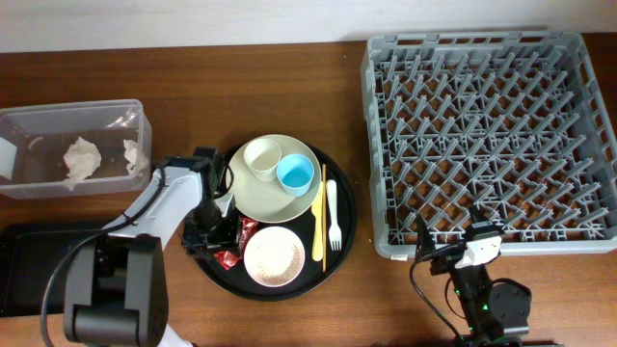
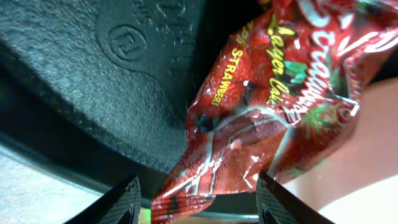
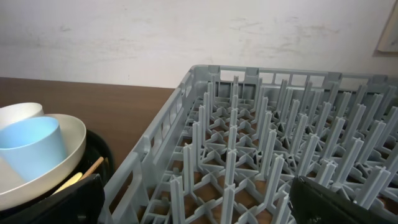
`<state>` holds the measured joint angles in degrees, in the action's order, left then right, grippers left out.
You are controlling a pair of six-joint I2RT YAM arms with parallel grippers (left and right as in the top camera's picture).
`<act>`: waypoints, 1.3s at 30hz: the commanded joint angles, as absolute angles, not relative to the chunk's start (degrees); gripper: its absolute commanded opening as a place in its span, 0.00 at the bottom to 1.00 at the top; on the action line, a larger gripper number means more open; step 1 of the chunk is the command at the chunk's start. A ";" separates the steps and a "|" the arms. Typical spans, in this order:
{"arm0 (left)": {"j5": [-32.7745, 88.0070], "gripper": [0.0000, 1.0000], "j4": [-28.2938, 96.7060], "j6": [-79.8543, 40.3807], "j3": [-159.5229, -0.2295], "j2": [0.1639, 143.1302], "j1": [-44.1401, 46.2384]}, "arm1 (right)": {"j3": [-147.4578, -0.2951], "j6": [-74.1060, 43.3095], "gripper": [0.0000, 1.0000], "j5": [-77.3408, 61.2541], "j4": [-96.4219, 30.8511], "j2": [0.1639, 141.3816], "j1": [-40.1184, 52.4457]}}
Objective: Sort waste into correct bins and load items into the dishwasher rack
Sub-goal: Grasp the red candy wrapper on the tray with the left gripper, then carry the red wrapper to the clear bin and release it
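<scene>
A red snack wrapper (image 2: 261, 106) lies on the round black tray (image 1: 342, 241) between the plate and the bowl; part of it shows in the overhead view (image 1: 228, 256). My left gripper (image 1: 214, 234) is low over it and open, one finger on each side (image 2: 202, 202). The cream plate (image 1: 253, 195) holds a cream cup (image 1: 261, 156) and a blue cup (image 1: 295, 173). The pinkish bowl (image 1: 274, 256), yellow utensil (image 1: 319, 217) and white fork (image 1: 334, 214) lie beside it. My right gripper (image 1: 453, 241) is open and empty at the grey rack's (image 1: 487, 135) front edge. What looks like loose rice is discernible in the pinkish bowl.
The clear tub (image 1: 72, 106) at the far left holds two crumpled tissues (image 1: 82, 159). The shallow black tray (image 1: 29, 275) lies at the front left, partly under my left arm. The right wrist view shows rack pegs (image 3: 249, 143), the blue cup (image 3: 34, 146) and the plate (image 3: 74, 134).
</scene>
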<state>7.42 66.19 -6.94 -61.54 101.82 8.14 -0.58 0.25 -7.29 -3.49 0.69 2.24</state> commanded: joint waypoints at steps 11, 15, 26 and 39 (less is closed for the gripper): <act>7.27 0.24 63.72 -9.61 -58.85 101.45 8.25 | -0.32 0.21 0.98 -6.83 -3.90 0.36 2.20; 7.29 0.31 63.88 -9.61 -58.46 101.45 8.25 | -0.32 0.21 0.98 -6.81 -3.90 0.36 2.20; 11.38 0.18 59.99 -9.78 -53.21 101.45 8.21 | -0.32 0.21 0.98 -6.81 -3.90 0.36 2.20; 8.47 0.00 71.20 -9.74 -68.38 99.55 7.29 | -0.32 0.21 0.98 -6.81 -3.90 0.36 2.20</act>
<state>10.07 67.59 -10.09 -62.46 101.51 8.19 -0.58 0.23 -7.29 -3.49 0.69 2.24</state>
